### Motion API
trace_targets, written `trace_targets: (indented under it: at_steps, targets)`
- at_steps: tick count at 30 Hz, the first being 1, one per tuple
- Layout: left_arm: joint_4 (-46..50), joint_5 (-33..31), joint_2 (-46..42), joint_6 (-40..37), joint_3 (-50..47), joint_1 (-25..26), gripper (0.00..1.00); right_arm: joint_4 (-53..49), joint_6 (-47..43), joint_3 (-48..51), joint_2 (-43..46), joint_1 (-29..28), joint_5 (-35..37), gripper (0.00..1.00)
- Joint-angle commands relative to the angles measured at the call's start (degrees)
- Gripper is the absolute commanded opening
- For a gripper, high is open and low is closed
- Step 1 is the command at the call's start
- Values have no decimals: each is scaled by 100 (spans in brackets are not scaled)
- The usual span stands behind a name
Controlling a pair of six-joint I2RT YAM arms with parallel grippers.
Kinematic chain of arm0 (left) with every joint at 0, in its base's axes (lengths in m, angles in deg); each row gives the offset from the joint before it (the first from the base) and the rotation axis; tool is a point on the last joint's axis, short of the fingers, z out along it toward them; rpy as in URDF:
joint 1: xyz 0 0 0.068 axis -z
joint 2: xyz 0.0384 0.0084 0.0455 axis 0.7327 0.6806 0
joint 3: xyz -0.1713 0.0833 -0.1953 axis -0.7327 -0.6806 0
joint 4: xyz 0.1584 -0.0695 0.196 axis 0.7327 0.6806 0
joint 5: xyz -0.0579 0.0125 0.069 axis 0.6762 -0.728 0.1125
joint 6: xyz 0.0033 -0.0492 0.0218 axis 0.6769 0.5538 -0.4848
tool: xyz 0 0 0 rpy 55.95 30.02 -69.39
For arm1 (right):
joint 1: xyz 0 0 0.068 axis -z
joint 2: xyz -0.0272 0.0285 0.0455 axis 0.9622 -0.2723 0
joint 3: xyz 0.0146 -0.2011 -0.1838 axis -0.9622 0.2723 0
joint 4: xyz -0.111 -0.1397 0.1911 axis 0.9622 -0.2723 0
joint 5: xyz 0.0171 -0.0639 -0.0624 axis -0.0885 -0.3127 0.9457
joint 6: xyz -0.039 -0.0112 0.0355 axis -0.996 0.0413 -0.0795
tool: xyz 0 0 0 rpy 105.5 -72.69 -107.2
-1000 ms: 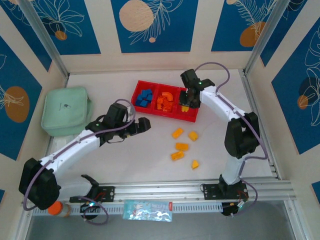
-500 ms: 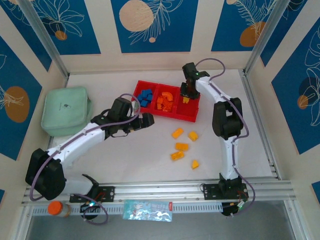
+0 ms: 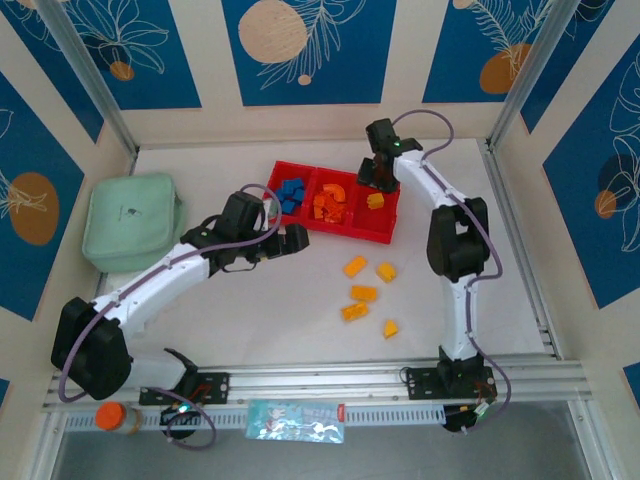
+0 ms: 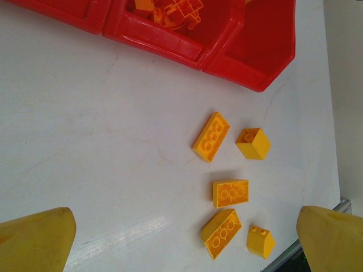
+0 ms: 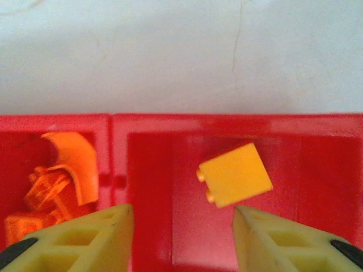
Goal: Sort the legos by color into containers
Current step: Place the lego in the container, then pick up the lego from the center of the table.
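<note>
The red tray (image 3: 385, 236) lies at the table's far middle: blue legos (image 3: 291, 193) in its left compartment, orange legos (image 3: 330, 203) in the middle one, one yellow brick (image 3: 375, 200) in the right one. My right gripper (image 3: 379, 176) hovers open at the tray's far edge, and the yellow brick (image 5: 235, 174) lies free on the compartment floor between and beyond its fingers (image 5: 85, 238). Several yellow legos (image 3: 363, 293) lie loose on the table in front of the tray. My left gripper (image 3: 291, 241) is open left of them, empty, with the bricks (image 4: 230, 193) ahead of it.
A mint-green pouch (image 3: 132, 220) sits at the left. The red tray's corner (image 4: 249, 51) is beyond the loose bricks. A metal rail (image 3: 320, 380) runs along the near edge, with an orange-capped jar (image 3: 112, 417) at its left end.
My right gripper has opened, left the yellow brick in the right compartment and drawn back toward the far wall. My left gripper has shifted slightly toward the tray.
</note>
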Motion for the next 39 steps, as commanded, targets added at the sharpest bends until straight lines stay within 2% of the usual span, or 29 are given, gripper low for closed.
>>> trace_targets:
  at_steps: [1, 6, 14, 17, 20, 23, 31, 39]
  targets:
    - [-8, 51, -44, 19, 83, 62, 99, 155, 54, 386, 864, -62, -282, 50]
    - [-67, 86, -146, 101, -69, 88, 99, 287, 59, 1404, 1725, -180, -351, 51]
    - [-203, -3, -328, 324, -459, 256, 99, 235, -43, 3271, 2973, -277, -388, 61]
    - [-388, -102, -404, 484, -602, 365, 99, 224, -112, 3788, 3222, -311, -552, 64]
    - [-465, -217, -406, 580, -648, 482, 99, 285, -139, 4318, 3402, -383, -399, 65]
    - [-591, -348, -392, 668, -699, 651, 99, 490, -308, 4739, 3352, -350, -527, 67]
    - [-865, -505, -233, 926, -709, 1015, 99, 571, -328, 4986, 2744, -523, -651, 69]
    - [-831, -545, -204, 895, -718, 1024, 99, 463, -226, 4986, 2597, -1023, -527, 59]
